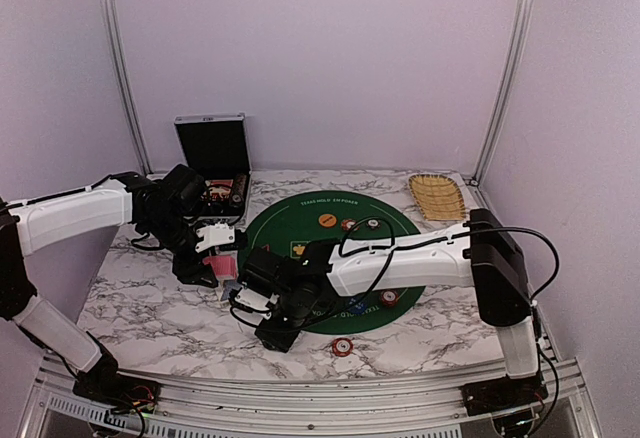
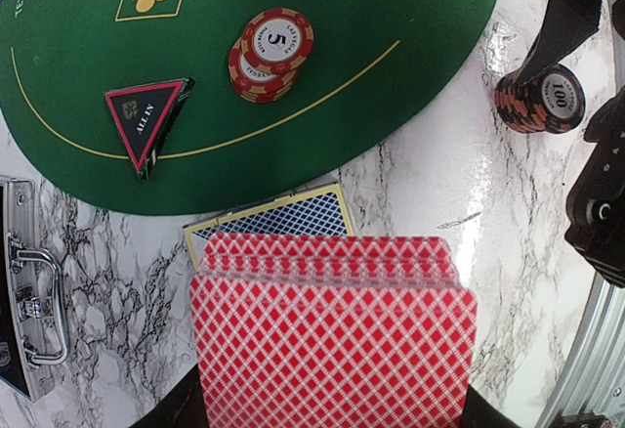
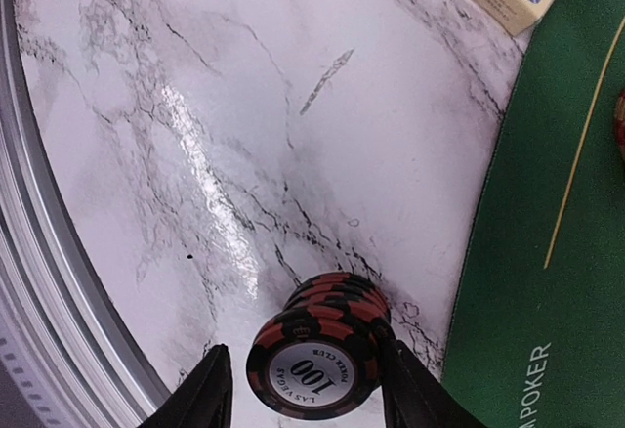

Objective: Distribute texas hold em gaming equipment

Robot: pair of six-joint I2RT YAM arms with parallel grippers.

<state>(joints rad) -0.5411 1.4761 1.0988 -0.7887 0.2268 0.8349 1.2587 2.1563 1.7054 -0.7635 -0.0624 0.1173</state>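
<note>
White arms (image 1: 400, 263), black joints (image 1: 500, 268), black cables (image 1: 552, 256); black left gripper (image 1: 220, 268), right gripper (image 3: 305, 350).

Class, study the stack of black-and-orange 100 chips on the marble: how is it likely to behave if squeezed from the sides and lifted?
The chip stack is loose discs, visibly slightly staggered, so an uneven squeeze would probably shear or spill it. The marble table looks glossy, so a push likely slides it. A dropped chip may roll.
</note>
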